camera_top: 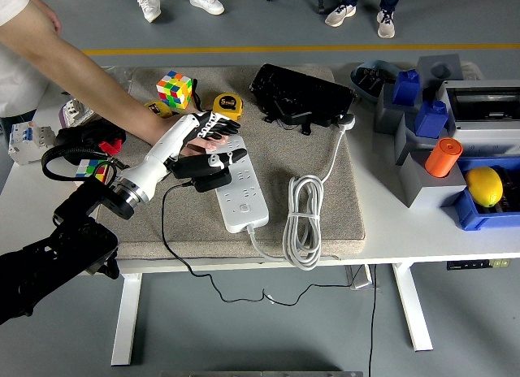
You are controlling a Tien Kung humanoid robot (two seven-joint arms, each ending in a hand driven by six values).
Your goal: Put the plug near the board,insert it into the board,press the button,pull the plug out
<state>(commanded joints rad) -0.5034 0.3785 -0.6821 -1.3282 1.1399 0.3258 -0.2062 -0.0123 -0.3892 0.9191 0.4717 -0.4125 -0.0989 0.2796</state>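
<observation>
A white power strip (242, 200) lies on the beige mat (325, 182), its white cable coiled (302, 218) to the right. My left hand (213, 153) reaches in from the lower left and hovers over the strip's far half. Its fingers are open above a black plug (201, 176), which sits at the strip's top face. The plug's thin black cord (165, 223) trails down over the table's near edge. A person's arm (81, 72) comes from the upper left. The person's hand (193, 147) rests at the strip's far end, mostly hidden under my hand.
Behind the strip are a Rubik's cube (174, 89), a yellow tape measure (228, 106) and a black case (301, 95). Blue bins (479, 210), an orange cylinder (443, 156) and a yellow fruit (484, 185) stand at right. A small cube (91, 169) lies at left.
</observation>
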